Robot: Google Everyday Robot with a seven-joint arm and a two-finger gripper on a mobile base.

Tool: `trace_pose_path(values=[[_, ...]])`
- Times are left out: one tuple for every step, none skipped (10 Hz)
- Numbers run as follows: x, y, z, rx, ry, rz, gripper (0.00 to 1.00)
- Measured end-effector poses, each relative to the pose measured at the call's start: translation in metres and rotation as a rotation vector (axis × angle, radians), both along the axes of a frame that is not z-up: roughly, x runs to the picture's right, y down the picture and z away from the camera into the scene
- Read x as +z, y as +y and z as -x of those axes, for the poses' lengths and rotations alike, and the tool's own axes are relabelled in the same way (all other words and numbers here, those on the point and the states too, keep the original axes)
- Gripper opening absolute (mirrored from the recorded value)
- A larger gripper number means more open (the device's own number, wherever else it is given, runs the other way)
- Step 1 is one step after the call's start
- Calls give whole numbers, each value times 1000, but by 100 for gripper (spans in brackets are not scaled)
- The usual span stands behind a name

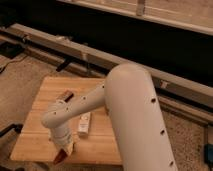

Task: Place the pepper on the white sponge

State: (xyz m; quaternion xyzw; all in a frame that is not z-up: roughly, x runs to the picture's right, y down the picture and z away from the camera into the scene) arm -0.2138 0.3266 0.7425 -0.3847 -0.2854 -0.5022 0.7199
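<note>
Gripper point(62, 154) is down low at the near edge of the wooden table point(35, 135), pointing downward. I can't tell if it's open or closed. Dark-red pepper point(59, 158) shows right at its tip, by the table edge. White bottle-like item point(84, 124) lies just beside the wrist. Dark-brown block point(65, 95) sits further back, well apart. Big white arm point(132, 115) fills the foreground.
</note>
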Motion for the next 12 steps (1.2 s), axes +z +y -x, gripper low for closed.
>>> trace_pose_path(values=[[0,0,0,-3,0,0,23],[0,0,0,-5,-1,0,11],[-1,-1,0,-7,-2,-4,3],[-2,-4,0,-7,-5,-12,0],[-5,-6,0,-9,-6,-25,0],[-10,-12,0,-3,-12,-44,0],[-14,-19,-1,-1,-15,-66,0],[-17,-27,-1,4,-20,-89,0],[-18,-36,-2,8,-27,-113,0],[-16,-46,-4,7,-40,-132,0],[-12,-54,-5,8,-48,-144,0],[-6,-62,-5,0,-60,-156,0]])
